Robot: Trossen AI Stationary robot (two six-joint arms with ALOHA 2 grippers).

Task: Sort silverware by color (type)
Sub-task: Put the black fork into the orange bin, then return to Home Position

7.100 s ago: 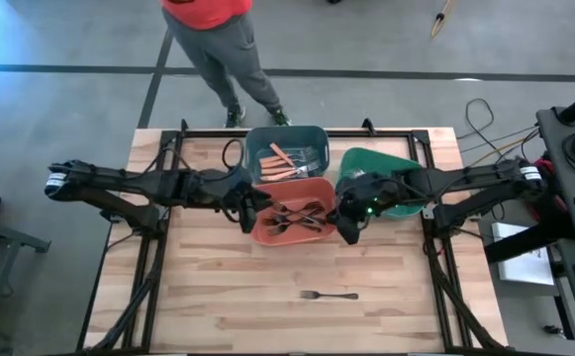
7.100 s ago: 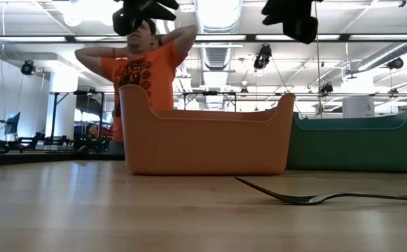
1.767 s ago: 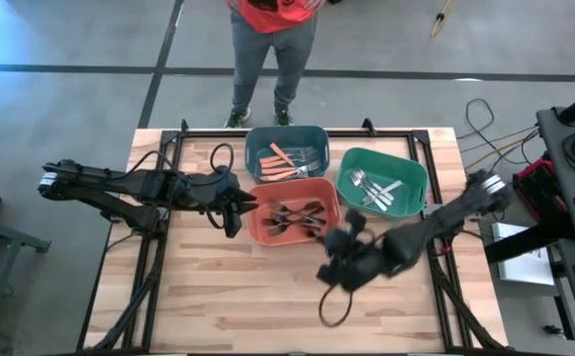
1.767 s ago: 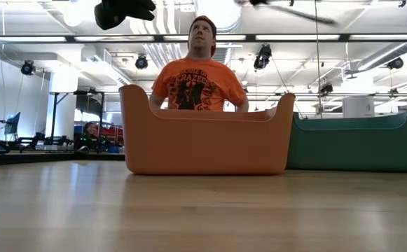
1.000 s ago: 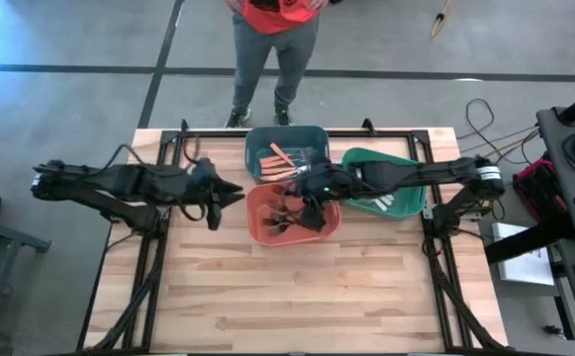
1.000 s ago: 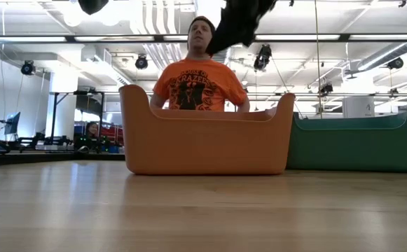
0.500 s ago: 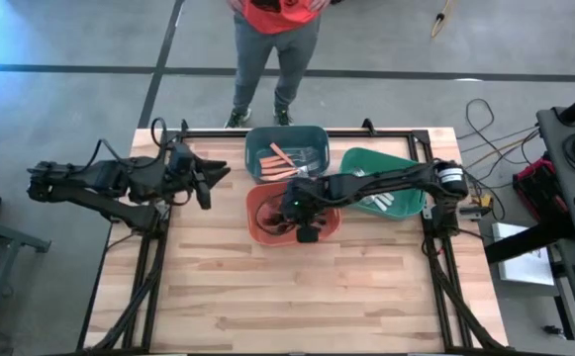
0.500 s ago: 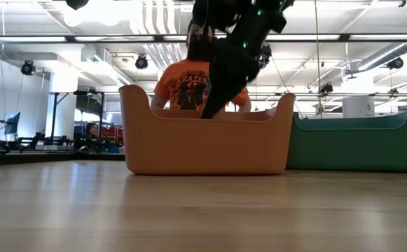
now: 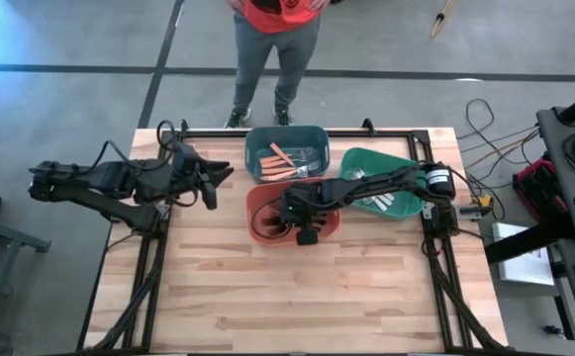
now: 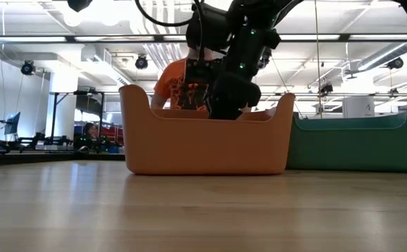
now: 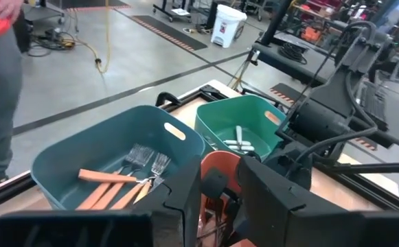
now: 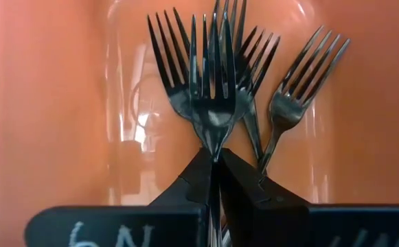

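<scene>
Looking straight down first, I see my right hand [image 9: 307, 223] lowered into the orange-red bin [image 9: 259, 225] at the middle of the desk [image 9: 297, 307], with the teal bin [image 9: 257, 148] behind it and the green bin [image 9: 406, 210] to its side. My left hand [image 9: 211, 183] waits off by the desk's left edge, fingers partly parted and empty.

From desk height, my right arm dips behind the near wall of that bin, so the drop point itself is hidden; a person [image 10: 189, 87] in an orange shirt stands beyond.

My left wrist camera shows orange-handled forks [image 11: 117, 185] in the teal bin and silver pieces [image 11: 240, 142] in the green one.

My right wrist camera settles it: my fingers are pinched tight on a black fork [image 12: 211, 110], tines just over the other black forks [image 12: 281, 103] on the bin floor. I judge the best release is low and slow: ease down, part the fingers only slightly, then lift straight up so nothing snags.
</scene>
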